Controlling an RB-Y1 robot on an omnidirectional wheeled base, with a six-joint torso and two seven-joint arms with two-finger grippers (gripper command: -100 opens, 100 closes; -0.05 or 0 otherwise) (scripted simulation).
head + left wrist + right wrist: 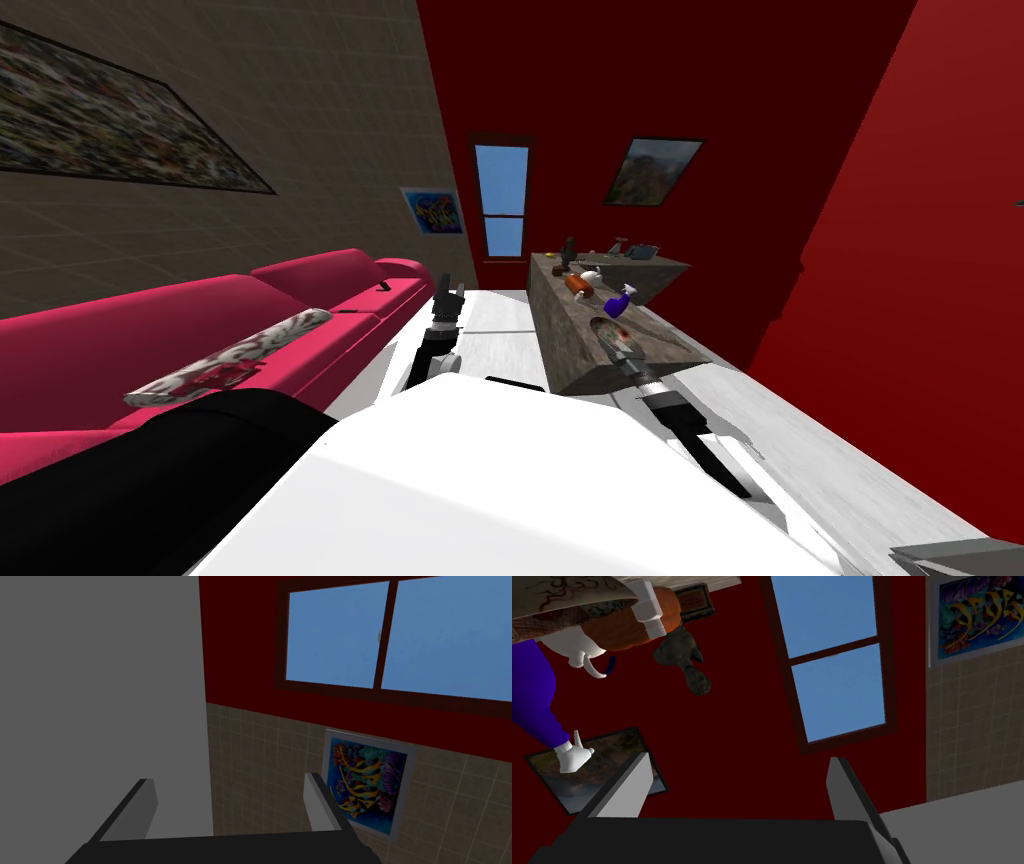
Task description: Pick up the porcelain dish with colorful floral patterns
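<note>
The round dish [622, 338] with a dark floral pattern lies on the near end of a grey-brown table [566, 345]. In the head view my right gripper [606, 337] reaches over the table's near edge to the dish's near right rim. In the right wrist view that gripper [737, 761] is open with nothing between its fingers, and the dish's patterned rim [567, 593] lies off to one side of them. My left gripper [448, 293] is raised beside the sofa, and the left wrist view shows it [228, 778] open and empty.
Behind the dish on the table stand a purple spray bottle [620, 300], an orange bottle [579, 285], a white teapot [590, 272] and a dark figurine [568, 250]. A pink sofa [200, 340] with a patterned cushion [235, 355] runs along the left. A red wall [900, 300] is close on the right.
</note>
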